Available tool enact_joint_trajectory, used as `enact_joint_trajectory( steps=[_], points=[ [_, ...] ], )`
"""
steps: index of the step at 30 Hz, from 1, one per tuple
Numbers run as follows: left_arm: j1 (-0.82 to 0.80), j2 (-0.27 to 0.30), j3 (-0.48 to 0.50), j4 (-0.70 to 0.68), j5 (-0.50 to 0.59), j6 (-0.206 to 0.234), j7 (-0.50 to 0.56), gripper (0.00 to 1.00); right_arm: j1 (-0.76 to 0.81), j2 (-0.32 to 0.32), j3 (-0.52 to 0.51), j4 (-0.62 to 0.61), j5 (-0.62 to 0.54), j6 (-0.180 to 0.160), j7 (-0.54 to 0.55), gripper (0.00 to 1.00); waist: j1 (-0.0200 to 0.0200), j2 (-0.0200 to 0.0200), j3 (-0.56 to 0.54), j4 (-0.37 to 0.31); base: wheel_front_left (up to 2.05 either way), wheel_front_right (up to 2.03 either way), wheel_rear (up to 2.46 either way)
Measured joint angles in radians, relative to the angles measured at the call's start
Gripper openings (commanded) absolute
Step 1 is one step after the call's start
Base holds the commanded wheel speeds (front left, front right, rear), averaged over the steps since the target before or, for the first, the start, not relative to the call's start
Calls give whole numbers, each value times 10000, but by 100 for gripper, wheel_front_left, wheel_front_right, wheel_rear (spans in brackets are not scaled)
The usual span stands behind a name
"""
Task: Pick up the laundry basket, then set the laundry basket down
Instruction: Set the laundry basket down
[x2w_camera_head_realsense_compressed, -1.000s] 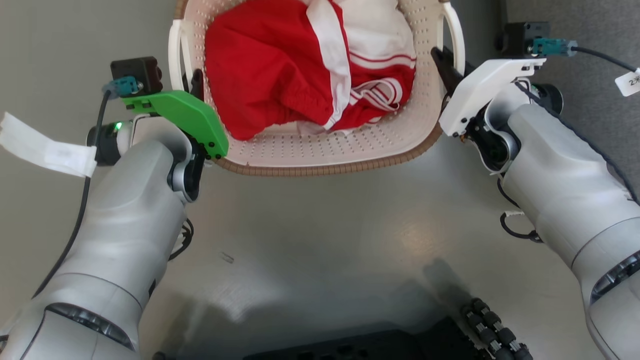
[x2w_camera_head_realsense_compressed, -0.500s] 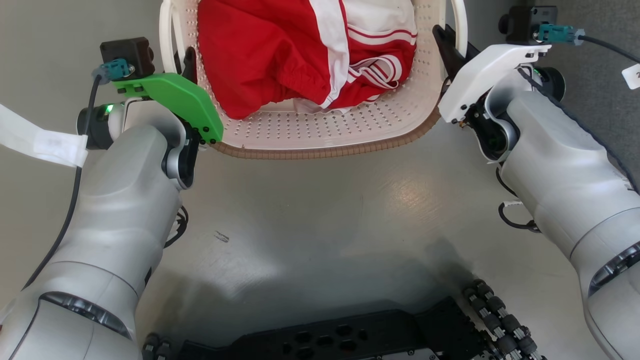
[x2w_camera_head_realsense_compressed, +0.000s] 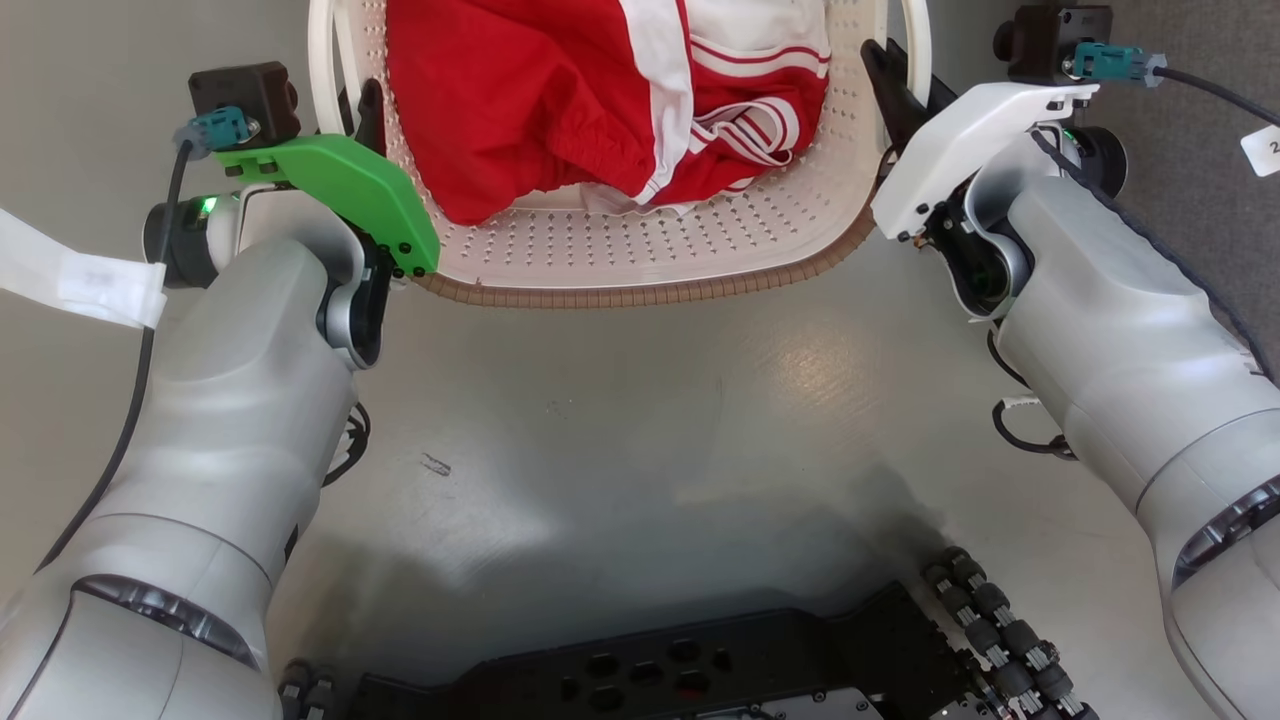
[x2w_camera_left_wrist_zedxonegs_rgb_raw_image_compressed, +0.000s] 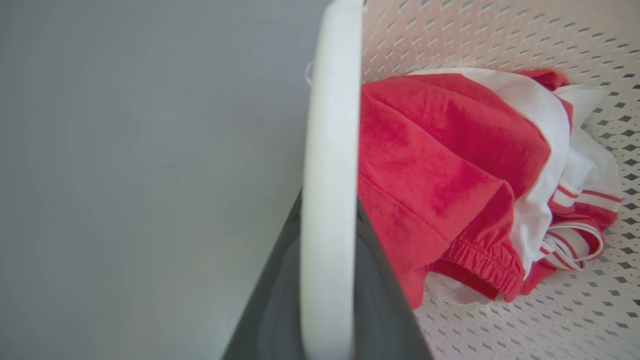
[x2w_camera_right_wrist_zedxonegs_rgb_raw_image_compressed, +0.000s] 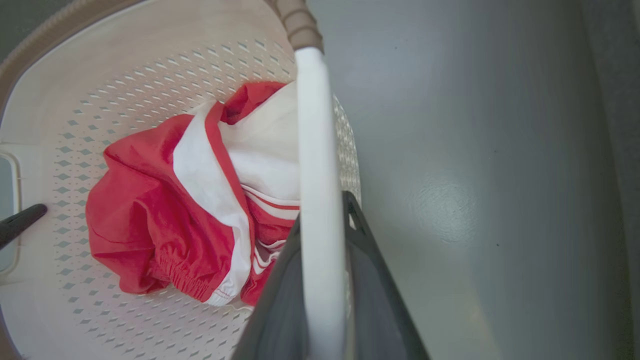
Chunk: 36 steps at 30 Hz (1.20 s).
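Light is bright and even. The grey floor (x2w_camera_head_realsense_compressed: 640, 400) carries a soft pale glare patch right of centre, and a broad dim shadow lies across its lower part. The head view is sharp. In both wrist views the white handle (x2w_camera_left_wrist_zedxonegs_rgb_raw_image_compressed: 327, 150) of the laundry basket (x2w_camera_left_wrist_zedxonegs_rgb_raw_image_compressed: 500, 30) and the dark fingers (x2w_camera_left_wrist_zedxonegs_rgb_raw_image_compressed: 380, 320) beside it are blurred — too near the lens — while the red cloth (x2w_camera_left_wrist_zedxonegs_rgb_raw_image_compressed: 440, 175) behind is crisper.

Cream perforated laundry basket (x2w_camera_head_realsense_compressed: 640, 240), brown woven rim (x2w_camera_head_realsense_compressed: 650, 297), red-and-white striped garment (x2w_camera_head_realsense_compressed: 540, 100)
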Motion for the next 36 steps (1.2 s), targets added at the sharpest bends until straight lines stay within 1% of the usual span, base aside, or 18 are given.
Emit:
enact_joint_trajectory(
  steps=[16,17,18,19,20,21,22,24,36],
  points=[
    [-227,2,-38,36,2,-63,-178,0,-198,0,109,136,27,2,-94,0,-1,0,199,-18,0,0,0],
    [-239,2,-38,36,0,-65,-178,0,-199,2,109,146,33,2,-96,15,-1,0,205,-18,0,0,0],
    [-245,2,-40,40,0,-65,-180,0,-203,4,107,157,40,2,-98,64,-1,0,208,-18,0,0,0],
    [-247,4,-44,58,2,-67,-209,17,-210,8,107,159,42,12,-136,100,-1,0,209,-18,0,0,0],
    [-250,8,-48,79,0,-92,-222,42,-223,29,107,159,42,17,-155,100,-1,0,210,-18,0,0,0],
    [-259,6,-54,107,0,-96,-203,95,-241,69,111,157,42,48,-167,100,-1,0,209,-19,0,0,0],
    [-256,-25,-77,159,0,-109,-155,100,-250,113,113,157,48,98,-171,100,0,0,206,-20,0,0,0],
    [-244,-69,-111,203,-2,-182,-153,100,-251,205,123,157,115,102,-171,100,0,0,185,-24,0,0,0],
    [-195,-82,-255,328,-88,-196,-153,100,-258,293,140,468,213,113,-173,100,0,0,-136,-59,0,0,0]
  ],
)
